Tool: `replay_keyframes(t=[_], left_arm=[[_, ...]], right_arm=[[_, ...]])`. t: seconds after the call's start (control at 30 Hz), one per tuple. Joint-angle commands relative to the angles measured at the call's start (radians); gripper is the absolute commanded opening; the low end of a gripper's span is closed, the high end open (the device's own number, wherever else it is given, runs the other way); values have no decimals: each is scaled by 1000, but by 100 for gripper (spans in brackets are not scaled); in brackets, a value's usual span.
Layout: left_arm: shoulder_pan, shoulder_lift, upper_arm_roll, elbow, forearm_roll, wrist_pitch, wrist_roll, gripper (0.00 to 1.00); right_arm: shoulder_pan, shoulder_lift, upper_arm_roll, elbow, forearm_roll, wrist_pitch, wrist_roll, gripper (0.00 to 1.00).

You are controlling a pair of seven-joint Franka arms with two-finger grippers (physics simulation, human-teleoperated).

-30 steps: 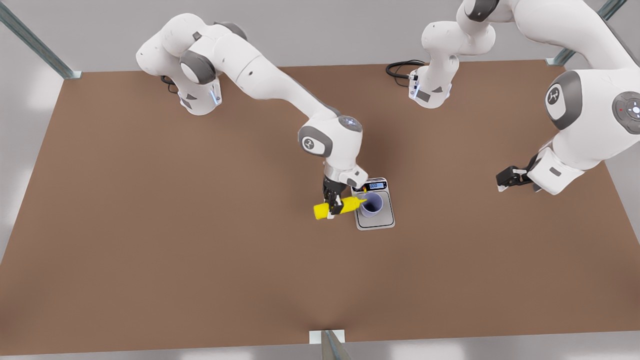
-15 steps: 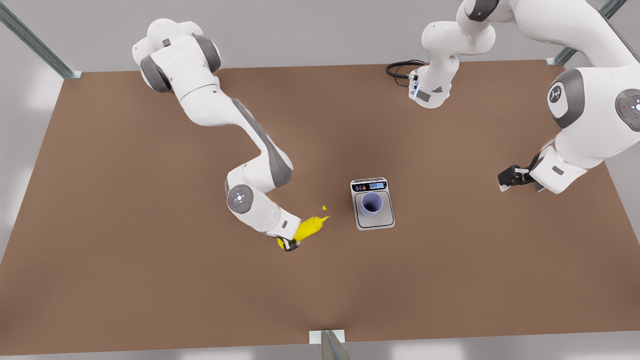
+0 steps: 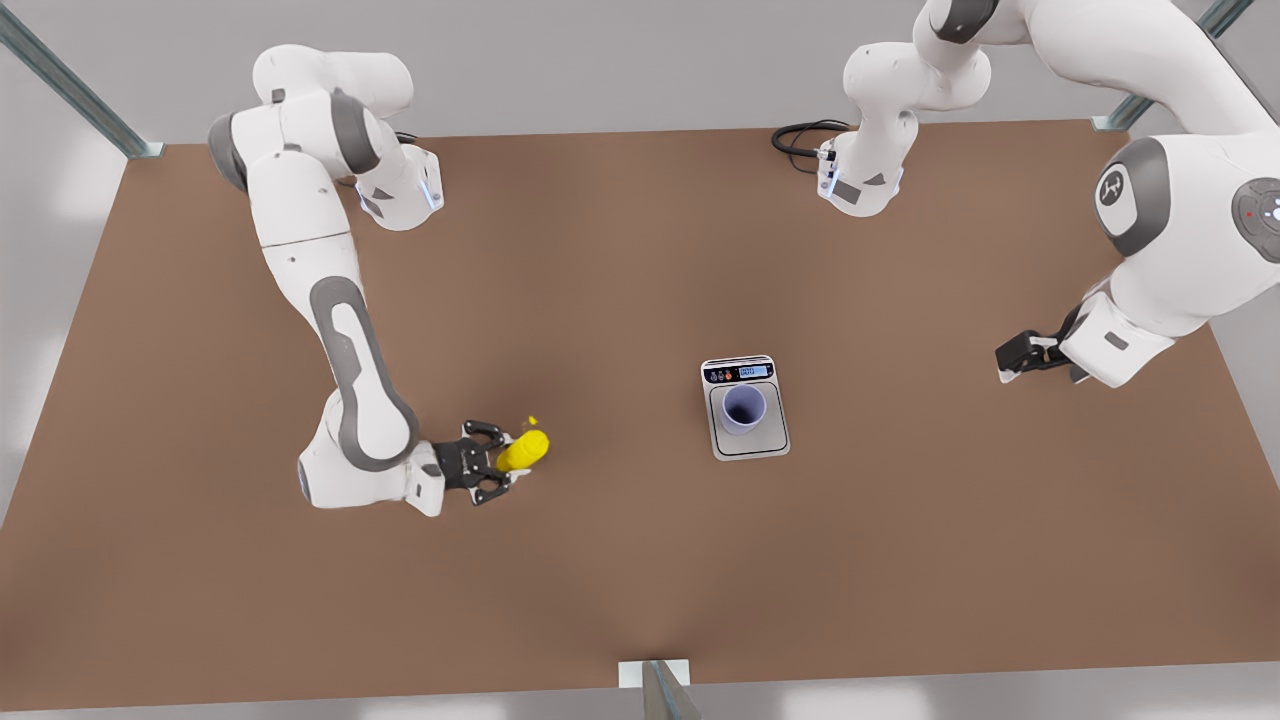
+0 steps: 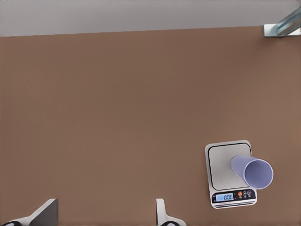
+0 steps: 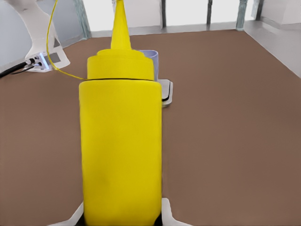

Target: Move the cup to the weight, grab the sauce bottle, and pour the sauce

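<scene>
Since half a second ago the sauce bottle (image 3: 523, 452) has gone from tilted in the air to more upright, still held in the air, farther from the weight. It now sits in the right gripper (image 3: 500, 463), whose fingers are closed on its sides and, as far as I can judge, still holding it. The pouring looks finished, so my step is to set the bottle down. I would straighten and lower the bottle, keeping the pincer closed on it so I don't tip it.

Well beyond the bottle, straight ahead of this pincer, the cup (image 3: 744, 408) sits on the weight (image 3: 750, 447). A thin yellow strand (image 5: 49, 42) hangs to one side, probably stray sauce.

Far past the weight, the left gripper (image 3: 1003, 358) waits spread open above the table. Nothing blocks my way down.
</scene>
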State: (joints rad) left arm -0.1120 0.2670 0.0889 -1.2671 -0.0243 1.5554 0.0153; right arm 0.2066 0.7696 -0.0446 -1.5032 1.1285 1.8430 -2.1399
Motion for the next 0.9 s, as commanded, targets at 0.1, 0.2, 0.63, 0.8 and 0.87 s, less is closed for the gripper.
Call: replay_keyframes(t=[0.1,0.2,0.63,0.8,0.87], left_arm=[[0,1,0,0,0,2,-2,100],[0,1,0,0,1,2,0,100],[0,3,-3,9,-2,12,2,100],[0,3,-3,9,1,23,2,100],[0,1,-3,9,3,23,2,100]], right_arm=[[-27,43,0,0,134,-109,-159,60],[-64,100,0,1,227,-175,-248,60],[-85,229,5,3,401,-242,-340,60],[-78,244,6,4,416,-223,-348,61],[-78,254,6,8,418,-222,-351,61]])
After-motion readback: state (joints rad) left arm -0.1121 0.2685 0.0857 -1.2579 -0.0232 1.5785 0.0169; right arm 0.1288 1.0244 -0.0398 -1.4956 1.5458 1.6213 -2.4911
